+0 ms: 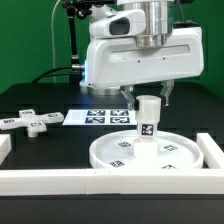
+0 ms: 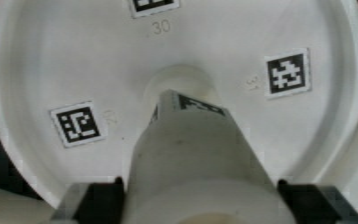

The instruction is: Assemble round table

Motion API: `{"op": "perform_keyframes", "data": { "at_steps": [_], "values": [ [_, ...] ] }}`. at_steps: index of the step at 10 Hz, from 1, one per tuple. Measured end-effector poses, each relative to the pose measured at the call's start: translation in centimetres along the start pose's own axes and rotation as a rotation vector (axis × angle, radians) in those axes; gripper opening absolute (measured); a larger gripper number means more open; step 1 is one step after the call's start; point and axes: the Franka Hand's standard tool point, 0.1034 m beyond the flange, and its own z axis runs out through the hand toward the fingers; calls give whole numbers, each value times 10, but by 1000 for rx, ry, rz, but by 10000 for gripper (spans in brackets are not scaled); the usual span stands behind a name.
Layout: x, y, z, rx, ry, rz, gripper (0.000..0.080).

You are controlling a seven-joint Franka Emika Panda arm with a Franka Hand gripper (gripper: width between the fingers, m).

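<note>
On disc [image 1: 106, 150]: white tagged leg [image 1: 147, 122] upright | tool [image 1: 149, 100] clamped on leg

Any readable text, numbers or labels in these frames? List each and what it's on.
"30": faint, on the disc just below a square tag in the wrist view; the reading is uncertain.
Tags on the disc, leg, cross-shaped piece and marker board: coded patterns, no letters.
Exterior view: nothing else is legible.
</note>
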Motion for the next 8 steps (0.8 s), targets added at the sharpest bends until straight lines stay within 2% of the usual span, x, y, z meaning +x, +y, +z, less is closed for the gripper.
{"op": "perform_keyframes", "data": {
  "at_steps": [5, 8],
  "values": [
    [0, 0, 0, 1, 0, 16, 407],
    [1, -1, 1, 6, 27, 330, 409]
  ]
}}
